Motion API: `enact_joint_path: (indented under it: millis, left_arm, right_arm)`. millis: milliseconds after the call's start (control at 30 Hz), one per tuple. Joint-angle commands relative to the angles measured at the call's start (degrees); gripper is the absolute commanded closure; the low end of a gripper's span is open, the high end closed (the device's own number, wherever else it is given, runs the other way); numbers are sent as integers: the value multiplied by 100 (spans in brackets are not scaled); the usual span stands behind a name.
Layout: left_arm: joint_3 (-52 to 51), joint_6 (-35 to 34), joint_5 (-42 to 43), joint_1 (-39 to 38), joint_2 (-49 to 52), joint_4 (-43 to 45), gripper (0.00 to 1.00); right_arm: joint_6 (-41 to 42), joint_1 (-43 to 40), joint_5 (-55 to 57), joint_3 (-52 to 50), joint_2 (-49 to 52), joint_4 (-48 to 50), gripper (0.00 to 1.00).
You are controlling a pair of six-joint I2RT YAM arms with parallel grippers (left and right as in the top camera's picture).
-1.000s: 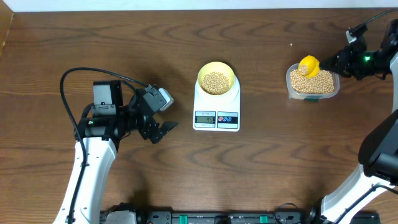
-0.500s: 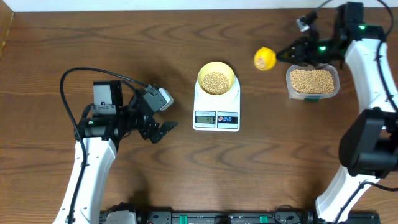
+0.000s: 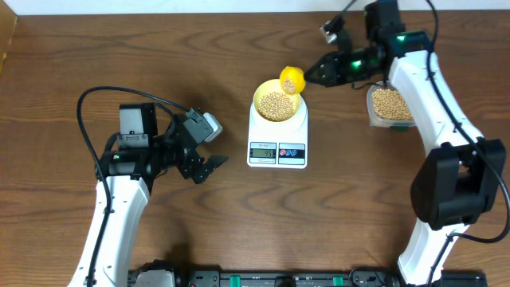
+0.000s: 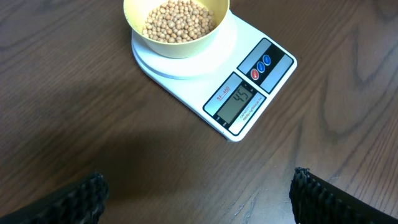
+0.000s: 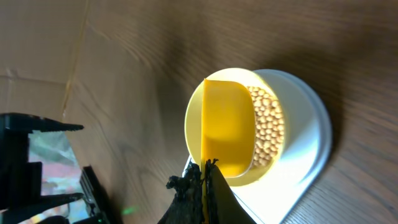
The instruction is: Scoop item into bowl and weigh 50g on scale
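Observation:
The pale-yellow bowl (image 3: 276, 100) sits on the white scale (image 3: 277, 135) at table centre, partly filled with tan beans (image 3: 276, 105). The scale display (image 4: 239, 103) reads 45. My right gripper (image 3: 315, 73) is shut on the handle of a yellow scoop (image 3: 292, 80), holding the scoop head over the bowl's right rim; in the right wrist view the scoop (image 5: 227, 126) hangs over the bowl (image 5: 273, 163) and beans (image 5: 268, 132). My left gripper (image 3: 209, 165) is open and empty, left of the scale; its fingertips (image 4: 93, 193) frame bare table.
A clear plastic container (image 3: 389, 106) of beans stands right of the scale, partly under my right arm. The left arm's cable loops over the table's left side.
My right gripper has carried the yellow scoop from the clear container leftwards to above the bowl on the scale. The left arm has not moved.

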Motion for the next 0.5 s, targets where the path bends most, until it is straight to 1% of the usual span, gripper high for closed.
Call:
enact_joint_path:
  millis: [0,200,467]
  left_arm:
    - [-35,-7,94,24,-61,-2,5]
    - [-35,-7,94,24,-61,-2,5]
    - [-35,-7,94,24,-61,-2,5]
  right_arm:
    - [-35,245,297,133,-31,52,99]
    - [-372,577,916,136,-31,68,99]
    - [-442,839,1606,361,-31,72,99]
